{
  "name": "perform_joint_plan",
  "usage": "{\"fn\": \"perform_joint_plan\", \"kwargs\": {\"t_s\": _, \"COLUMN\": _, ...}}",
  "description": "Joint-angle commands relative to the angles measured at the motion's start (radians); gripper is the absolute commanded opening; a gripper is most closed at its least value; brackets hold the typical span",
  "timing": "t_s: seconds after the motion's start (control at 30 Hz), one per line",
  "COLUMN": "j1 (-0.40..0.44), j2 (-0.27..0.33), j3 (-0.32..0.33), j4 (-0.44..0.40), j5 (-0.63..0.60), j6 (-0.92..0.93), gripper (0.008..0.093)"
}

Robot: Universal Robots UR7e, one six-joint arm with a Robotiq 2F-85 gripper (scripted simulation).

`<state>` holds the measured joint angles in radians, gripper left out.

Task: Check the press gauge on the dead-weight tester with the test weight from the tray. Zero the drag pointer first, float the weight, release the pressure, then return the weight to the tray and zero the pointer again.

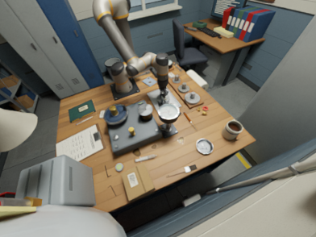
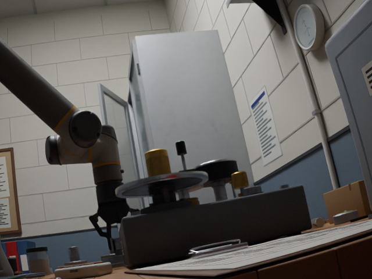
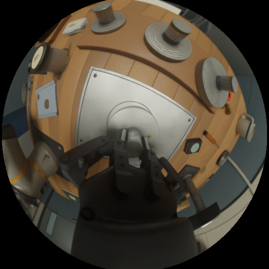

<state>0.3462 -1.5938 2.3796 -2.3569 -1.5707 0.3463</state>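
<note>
On the metal tray (image 3: 130, 110) behind the dead-weight tester (image 1: 133, 131) the test weight (image 3: 133, 125) sits flat, a grey disc with a knurled knob. I grip that knob in my gripper (image 3: 133, 140), which reaches straight down onto it and is closed. The press gauge (image 1: 168, 113) stands on its post at the tester's right end, dial face up. The tester's grey block also carries a brass-capped platform (image 1: 115, 113) on the left and a small brass knob (image 1: 131, 130). In the second side camera my gripper (image 2: 109, 237) is partly hidden behind the tester (image 2: 210, 222).
Just right of the tray a wooden rack (image 1: 184, 90) holds three spare weights. A loose gauge (image 1: 204, 146), a mug (image 1: 233, 129), a brush, a cardboard box (image 1: 137, 182) and a checklist (image 1: 80, 143) lie around the table. The arm's base (image 1: 121, 82) stands at the back left.
</note>
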Motion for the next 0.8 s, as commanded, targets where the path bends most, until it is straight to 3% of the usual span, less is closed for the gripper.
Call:
{"fn": "perform_joint_plan", "kwargs": {"t_s": 0.0, "j1": 0.000, "j2": 0.000, "j3": 0.000, "j4": 0.000, "j5": 0.000, "j6": 0.000, "gripper": 0.0355}}
{"fn": "perform_joint_plan", "kwargs": {"t_s": 0.37, "j1": 0.000, "j2": 0.000, "j3": 0.000, "j4": 0.000, "j5": 0.000, "j6": 0.000, "gripper": 0.0575}}
{"fn": "perform_joint_plan", "kwargs": {"t_s": 0.77, "j1": 0.000, "j2": -0.001, "j3": 0.000, "j4": 0.001, "j5": 0.000, "j6": 0.000, "gripper": 0.0580}}
